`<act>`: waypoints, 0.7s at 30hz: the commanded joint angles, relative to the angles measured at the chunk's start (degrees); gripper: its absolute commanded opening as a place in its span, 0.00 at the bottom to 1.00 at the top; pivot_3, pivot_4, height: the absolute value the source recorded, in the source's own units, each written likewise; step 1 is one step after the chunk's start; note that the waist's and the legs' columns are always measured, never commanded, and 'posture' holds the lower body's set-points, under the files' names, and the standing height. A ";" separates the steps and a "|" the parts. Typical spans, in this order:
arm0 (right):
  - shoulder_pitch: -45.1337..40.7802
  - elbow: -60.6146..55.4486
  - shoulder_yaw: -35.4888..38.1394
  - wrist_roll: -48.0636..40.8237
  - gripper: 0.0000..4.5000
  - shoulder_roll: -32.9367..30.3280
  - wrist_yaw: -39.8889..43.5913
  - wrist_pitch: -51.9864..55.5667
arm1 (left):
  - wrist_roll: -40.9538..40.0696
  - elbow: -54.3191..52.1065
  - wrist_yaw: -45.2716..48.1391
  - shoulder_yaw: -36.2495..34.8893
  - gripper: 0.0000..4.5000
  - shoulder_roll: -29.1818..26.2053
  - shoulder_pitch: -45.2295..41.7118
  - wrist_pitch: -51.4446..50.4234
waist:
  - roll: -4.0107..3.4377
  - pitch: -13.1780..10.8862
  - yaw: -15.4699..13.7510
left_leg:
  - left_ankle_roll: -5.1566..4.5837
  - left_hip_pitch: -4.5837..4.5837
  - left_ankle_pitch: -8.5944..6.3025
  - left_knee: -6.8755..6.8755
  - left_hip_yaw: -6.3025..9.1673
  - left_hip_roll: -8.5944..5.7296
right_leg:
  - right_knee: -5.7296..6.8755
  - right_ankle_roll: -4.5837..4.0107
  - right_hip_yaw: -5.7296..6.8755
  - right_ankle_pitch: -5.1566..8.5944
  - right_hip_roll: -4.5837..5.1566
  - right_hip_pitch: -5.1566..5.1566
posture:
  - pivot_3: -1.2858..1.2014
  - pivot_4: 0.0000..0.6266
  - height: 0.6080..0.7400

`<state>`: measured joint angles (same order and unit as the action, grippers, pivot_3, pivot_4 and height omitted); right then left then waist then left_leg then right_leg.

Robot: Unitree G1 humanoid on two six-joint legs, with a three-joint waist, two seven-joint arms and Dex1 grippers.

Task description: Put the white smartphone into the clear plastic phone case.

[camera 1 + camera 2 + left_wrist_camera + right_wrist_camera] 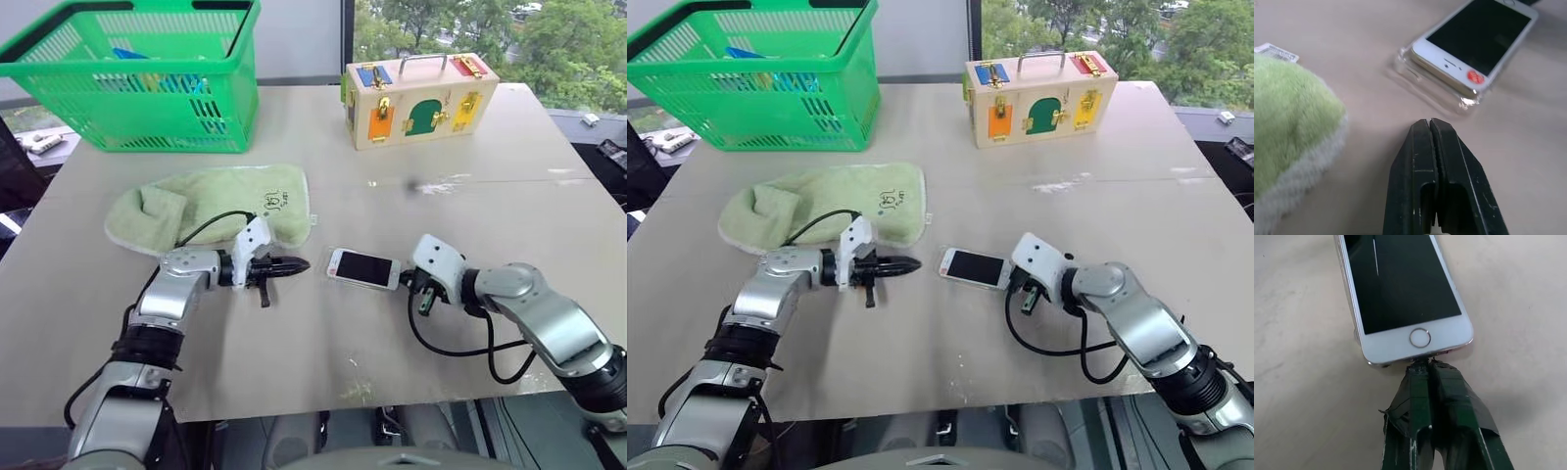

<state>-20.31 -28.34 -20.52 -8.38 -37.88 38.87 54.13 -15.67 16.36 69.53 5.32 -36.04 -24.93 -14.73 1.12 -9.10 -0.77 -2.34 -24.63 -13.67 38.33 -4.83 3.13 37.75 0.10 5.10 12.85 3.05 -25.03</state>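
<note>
Seating step under way, by the look of it. Phone (pixel 362 267) flat and screen-up on the table (pixel 460 147), well in front of the wooden lock box (pixel 416 98) and just right of the green towel (pixel 211 206). Case (pixel 1418 81) under it, clear rim standing proud around the speaker end and one long side in the left wrist view; that end apparently riding on the lip, not clicked home, though hard to judge through clear plastic. Right gripper (pixel 1426 363) with jaws pressed together, gripping nothing, tips butted against the home-button end of the phone. Left gripper (pixel 294 264) likewise closed and empty, pointed at the opposite end of the phone, a short gap of bare table between. So: phone bracketed end to end, one pusher in contact, the other close. Next move probably a squeeze along the phone's length or a press down on the raised end, with the left tips bracing the case rim to stop the whole pair from sliding. Gentle force wanted, and level tips; too high a push likely to ride over the bezel, too low to catch case edge alone and skid it out from beneath.
</note>
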 commanded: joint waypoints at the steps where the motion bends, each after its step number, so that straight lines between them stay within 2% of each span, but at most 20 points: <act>1: -0.60 -0.53 0.45 0.16 0.00 -0.04 0.00 -1.36 | 0.80 -1.95 -1.01 -0.05 0.01 -0.29 -0.58 -0.03 | 0.00 0.00 0.06 | 0.00 -0.08 0.00 0.00 -0.02 0.00 | 0.02 0.01 -0.03 -0.01 -0.04 -0.08 | 0.52 0.24 1.00; 10: -1.89 -0.02 -1.02 0.30 0.00 0.58 0.73 -1.75 | 0.71 -8.21 -2.44 1.95 0.01 1.79 0.69 -2.94 | 0.01 -0.01 -0.04 | 0.00 -0.08 0.01 0.08 -0.06 0.00 | 0.10 0.01 0.05 -0.01 -0.05 -0.10 | 0.52 0.24 1.00; 15: -6.58 2.61 -6.21 0.38 0.00 3.00 3.42 -2.03 | 0.18 -12.76 -3.13 2.28 0.01 2.01 1.88 -6.64 | 0.06 -0.04 0.57 | 0.00 -0.07 0.01 0.05 -0.07 0.04 | 0.11 0.01 -0.09 -0.01 -0.14 -0.12 | 0.52 0.24 1.00; 21: -12.49 11.20 -11.52 3.34 0.00 6.42 6.53 -5.71 | -0.21 -14.97 -3.15 1.75 0.01 1.40 2.98 -8.61 | 0.13 0.00 1.94 | 0.01 0.31 0.01 0.04 -0.14 0.14 | 0.26 -0.02 -0.11 -0.02 -0.29 0.03 | 0.52 0.24 1.00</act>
<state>-31.08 -18.77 -28.65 -5.43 -34.35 44.67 51.94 -13.75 5.62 65.30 5.91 -35.75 -21.85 -23.37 1.25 -9.10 1.17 -2.33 -24.22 -13.66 38.36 -4.97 3.29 38.00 0.08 4.99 12.83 2.76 -24.90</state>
